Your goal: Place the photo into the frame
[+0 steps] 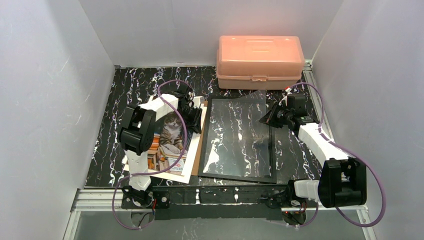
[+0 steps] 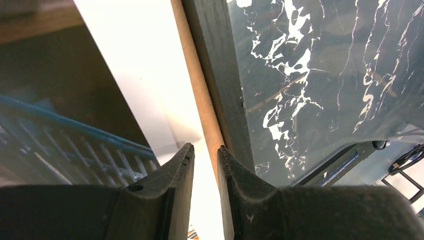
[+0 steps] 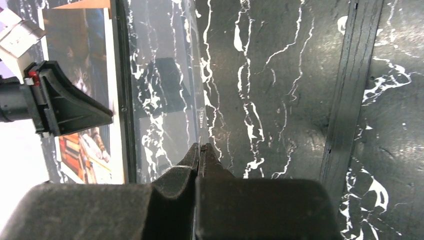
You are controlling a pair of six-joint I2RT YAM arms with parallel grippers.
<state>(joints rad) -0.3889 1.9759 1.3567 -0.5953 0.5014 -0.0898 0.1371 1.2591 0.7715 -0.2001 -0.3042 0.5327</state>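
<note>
Roughly: one photo (image 1: pixel 172 132), a glossy cat print with a white border, lies at left on one brown board (image 1: pixel 198 150). One thin black rectangular frame (image 1: pixel 237 176) sits at centre. Left gripper (image 2: pixel 206 147) fingers are narrowly parted over the photo's border. Right gripper (image 3: pixel 200 146) is pinched on the edge of one clear pane (image 1: pixel 240 130).

Table (image 1: pixel 125 95): black marble with white veins. Far box (image 1: pixel 260 60): translucent salmon pink. Frame (image 1: pixel 235 177): thin and black. Its pane (image 1: pixel 235 135) is clear, and the veining shows through. Photo (image 1: pixel 172 132) on the left: tabby-and-white cat, orange and red books, white border. Board (image 1: pixel 198 150) under it: brown. Arms (image 1: pixel 315 137): white and black, with purple cables (image 1: pixel 383 195). Walls (image 1: pixel 50 100): pale grey.
</note>
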